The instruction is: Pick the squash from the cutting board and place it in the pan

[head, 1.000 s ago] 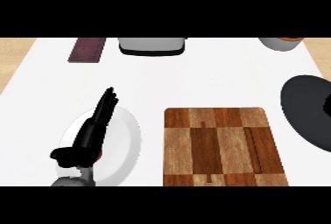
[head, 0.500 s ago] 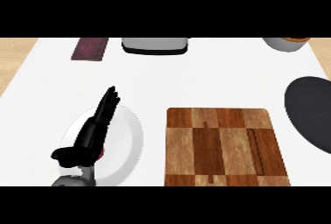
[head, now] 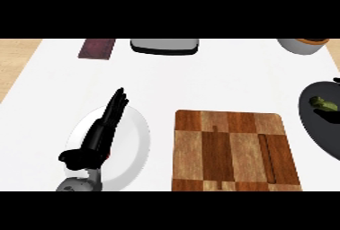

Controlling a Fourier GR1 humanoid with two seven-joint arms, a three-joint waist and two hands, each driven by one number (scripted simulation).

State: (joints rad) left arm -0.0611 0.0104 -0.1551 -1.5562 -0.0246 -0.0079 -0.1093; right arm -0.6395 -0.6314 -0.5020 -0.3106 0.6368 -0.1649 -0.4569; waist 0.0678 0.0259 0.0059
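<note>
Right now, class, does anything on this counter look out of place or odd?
Nothing is spilled or damaged. The cutting board is bare; a small green item, probably the squash, is in the right hand over the dark pan. The left robot hand rests open over a white plate.

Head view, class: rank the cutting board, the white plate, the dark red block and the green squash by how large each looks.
1. Cutting board, largest.
2. White plate, partly hidden by the left hand.
3. Dark red block.
4. Squash, smallest, held over the pan.
The block lies farther from the camera, so its rank is less sure.
</note>
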